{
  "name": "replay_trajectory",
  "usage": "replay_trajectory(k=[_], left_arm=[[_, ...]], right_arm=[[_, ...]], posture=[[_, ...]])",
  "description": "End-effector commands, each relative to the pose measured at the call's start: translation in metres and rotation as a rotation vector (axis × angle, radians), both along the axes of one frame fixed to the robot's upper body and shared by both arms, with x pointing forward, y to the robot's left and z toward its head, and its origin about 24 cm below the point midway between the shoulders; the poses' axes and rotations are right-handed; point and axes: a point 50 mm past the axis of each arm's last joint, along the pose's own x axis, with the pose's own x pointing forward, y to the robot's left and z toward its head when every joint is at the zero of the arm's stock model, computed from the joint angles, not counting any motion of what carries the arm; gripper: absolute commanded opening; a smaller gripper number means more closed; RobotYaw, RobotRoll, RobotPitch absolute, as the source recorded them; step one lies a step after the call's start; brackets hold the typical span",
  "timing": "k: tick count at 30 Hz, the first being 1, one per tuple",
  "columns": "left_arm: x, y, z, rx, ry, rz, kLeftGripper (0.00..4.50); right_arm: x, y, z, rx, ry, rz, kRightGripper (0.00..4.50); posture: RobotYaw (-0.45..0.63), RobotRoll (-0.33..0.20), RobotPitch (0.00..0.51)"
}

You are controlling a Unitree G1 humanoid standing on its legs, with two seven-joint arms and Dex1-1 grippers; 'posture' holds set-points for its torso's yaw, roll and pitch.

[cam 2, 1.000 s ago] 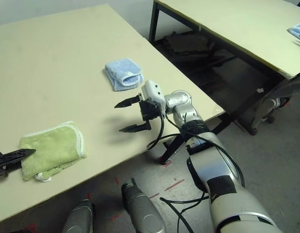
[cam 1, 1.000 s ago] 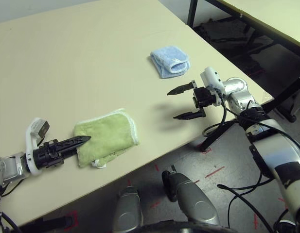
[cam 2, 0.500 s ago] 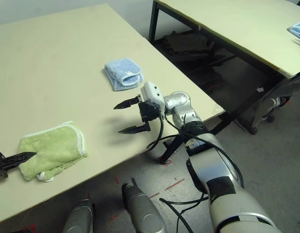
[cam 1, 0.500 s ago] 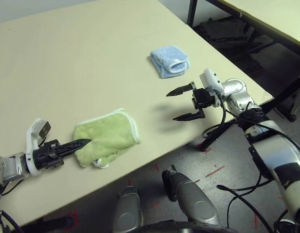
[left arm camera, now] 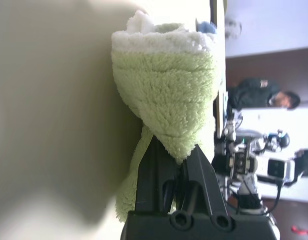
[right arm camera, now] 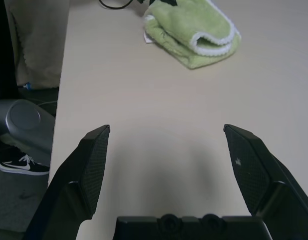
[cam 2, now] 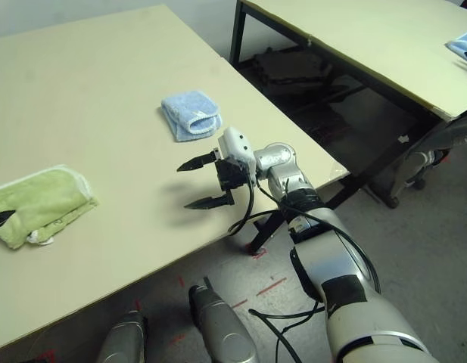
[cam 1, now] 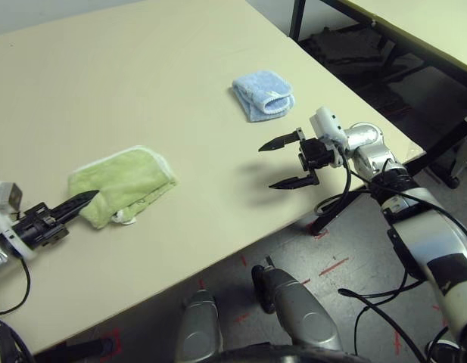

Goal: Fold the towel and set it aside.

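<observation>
The towel [cam 1: 129,180] is a light green folded bundle with white edging, lying on the beige table [cam 1: 142,76] towards its left side. My left gripper [cam 1: 88,199] is shut on the towel's near-left end; in the left wrist view the two black fingers [left arm camera: 156,165] pinch a fold of the green terry [left arm camera: 163,85]. My right gripper [cam 1: 290,160] hovers open over the table's right part, well apart from the towel, with nothing between its fingers. In the right wrist view the towel [right arm camera: 191,30] lies far ahead of the wide-spread fingers [right arm camera: 94,160].
A small light blue folded cloth [cam 1: 265,94] lies on the table beyond the right gripper. The table's front edge [cam 1: 241,242] runs close under the right gripper. A second table [cam 2: 369,38] stands at the back right across a gap. A person [left arm camera: 258,92] shows far off.
My left gripper has closed on the towel and dragged it leftwards across the table. The right arm has stayed where it was, still open.
</observation>
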Motion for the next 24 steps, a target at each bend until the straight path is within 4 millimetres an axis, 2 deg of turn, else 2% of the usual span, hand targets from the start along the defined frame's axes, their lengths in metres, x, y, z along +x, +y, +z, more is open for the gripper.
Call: replay_trajectory(k=[1,7,10,15,21,24], left_arm=[[-0.009,0.009,0.014,-0.023,-0.061,0.029,0.01],[-0.016,0.026,0.039,-0.02,-0.204,0.129,0.01],[-0.024,0.038,0.038,0.032,-0.205,0.23,0.01],[-0.034,0.055,0.024,0.142,-0.133,0.393,0.01],[-0.047,0.063,-0.002,0.203,-0.016,0.511,0.01],[-0.06,0.07,-0.017,0.228,0.036,0.637,0.01]], right_arm=[[0.0,0.001,0.0,-0.026,-0.001,0.013,4.5],[0.0,0.002,-0.001,-0.028,-0.001,0.017,4.5],[0.0,0.004,0.0,-0.027,-0.002,0.024,4.5],[0.001,0.006,0.002,-0.022,-0.007,0.028,4.5],[0.001,0.007,0.007,-0.01,-0.019,0.032,4.5],[0.002,0.007,0.009,-0.008,-0.024,0.031,4.5]], posture=[[-0.14,0.0,0.199],[-0.12,0.0,0.195],[-0.12,0.0,0.194],[-0.11,0.0,0.195],[-0.11,0.0,0.195],[-0.11,0.0,0.195]])
